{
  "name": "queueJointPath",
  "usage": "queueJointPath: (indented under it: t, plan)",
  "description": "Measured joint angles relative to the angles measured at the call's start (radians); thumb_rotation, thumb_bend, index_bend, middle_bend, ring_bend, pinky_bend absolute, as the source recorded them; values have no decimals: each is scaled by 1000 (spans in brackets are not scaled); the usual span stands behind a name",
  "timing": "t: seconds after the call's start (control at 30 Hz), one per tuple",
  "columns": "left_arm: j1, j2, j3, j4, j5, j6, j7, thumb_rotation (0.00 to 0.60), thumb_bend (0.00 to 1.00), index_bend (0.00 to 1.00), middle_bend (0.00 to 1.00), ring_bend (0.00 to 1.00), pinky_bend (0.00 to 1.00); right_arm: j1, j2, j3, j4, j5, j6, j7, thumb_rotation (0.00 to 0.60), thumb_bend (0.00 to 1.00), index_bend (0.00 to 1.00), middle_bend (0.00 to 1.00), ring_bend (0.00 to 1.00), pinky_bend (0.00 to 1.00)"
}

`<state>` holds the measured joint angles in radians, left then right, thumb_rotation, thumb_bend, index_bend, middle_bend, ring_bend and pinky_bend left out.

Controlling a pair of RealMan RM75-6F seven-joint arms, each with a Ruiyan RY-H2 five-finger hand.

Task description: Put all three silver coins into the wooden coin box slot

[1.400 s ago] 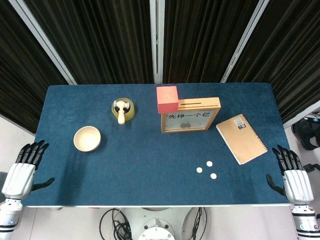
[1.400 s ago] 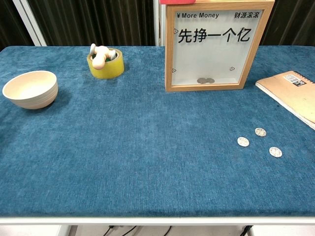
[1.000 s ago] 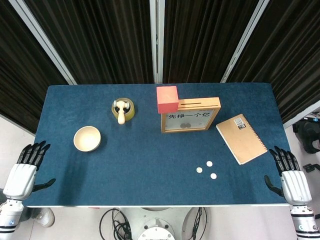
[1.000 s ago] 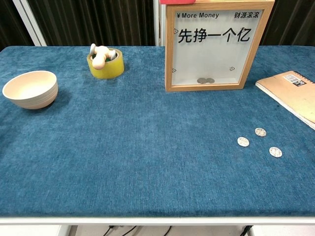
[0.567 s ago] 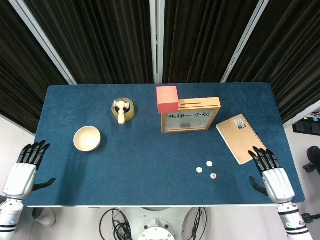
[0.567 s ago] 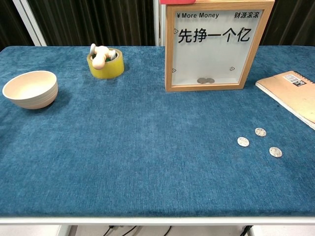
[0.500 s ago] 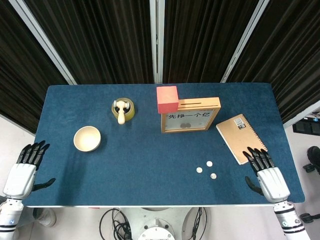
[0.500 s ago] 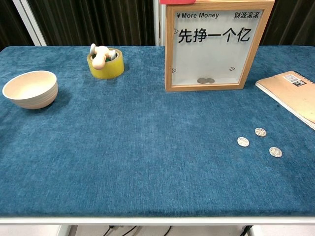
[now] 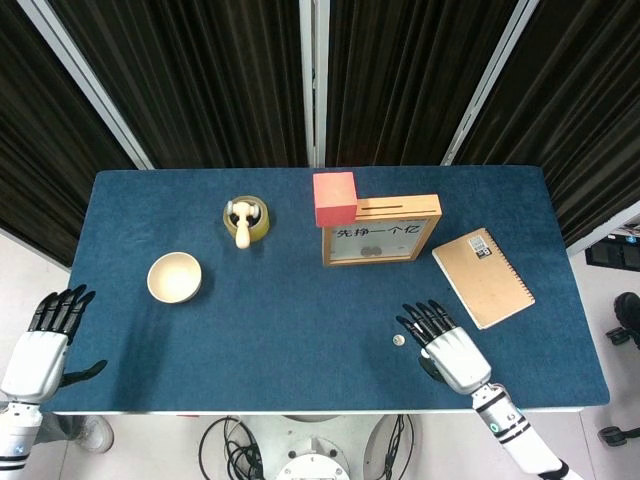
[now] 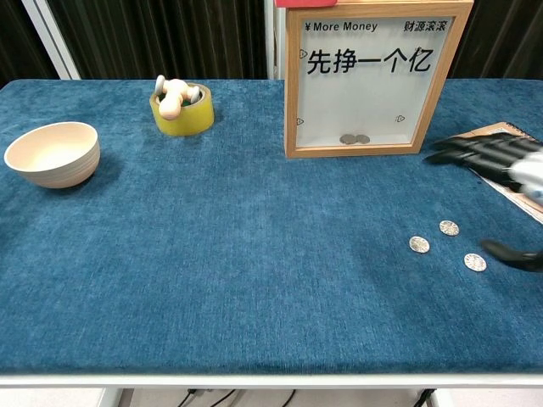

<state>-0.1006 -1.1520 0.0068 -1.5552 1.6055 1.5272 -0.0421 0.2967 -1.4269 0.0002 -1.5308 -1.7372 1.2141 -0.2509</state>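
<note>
Three silver coins [image 10: 448, 243] lie in a small cluster on the blue table [image 9: 300, 310], toward its four o'clock part, and none of them is held. In the head view only one coin shows, at nine o'clock of the right hand [image 9: 447, 347]; the hand covers the other two. That hand hovers over the cloth with its fingers spread and straight, palm down, gripping nothing; in the chest view its dark fingers [image 10: 475, 151] reach in from the right edge above the coins, and the thumb tip sits just at three o'clock of the nearest coin without clearly touching it.

The wooden coin box [image 9: 381, 230] stands upright at twelve o'clock of the coins, well apart from them, its glass front facing the robot and two coins visible resting at the bottom inside. Its slot [image 9: 388, 209] runs along the top edge. A red block [image 9: 335, 198] sits at the box's ten o'clock corner, touching it. A brown notebook [image 9: 483, 276] lies flat at two o'clock of the coins, close beside the right hand.

Farther off, a yellow tape roll [image 10: 181, 108] with a pale wooden piece resting in it stands at nine o'clock of the box, and a pale bowl [image 10: 53, 153] sits at the table's nine o'clock side.

The left hand [image 9: 44, 338] hangs off the table's eight o'clock corner, fingers spread, holding nothing.
</note>
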Motion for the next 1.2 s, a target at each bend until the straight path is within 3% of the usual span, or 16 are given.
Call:
queueJointPath:
  t: [0.2,0.43,0.9,1.2]
  plan:
    - [3,0,5,3,1,-2,-19,600,0,17,0,0,0,38,-59,23,18,50,-54,-37,600,334,290,0,0,0]
    - [12,2,5,23,-9,3,-47,600,0,19,0,0,0,57,-114,33,79,89,-71,-70,600,334,296,0,0,0]
    - [15,-13,6,60,-10,1,-78,600,0,19,0,0,0,56,-169,4,176,117,-48,-25,600,332,385,0,0,0]
    - [16,-15,5,67,-13,-3,-85,600,0,19,0,0,0,65,-185,-6,204,134,-55,-27,600,332,388,0,0,0]
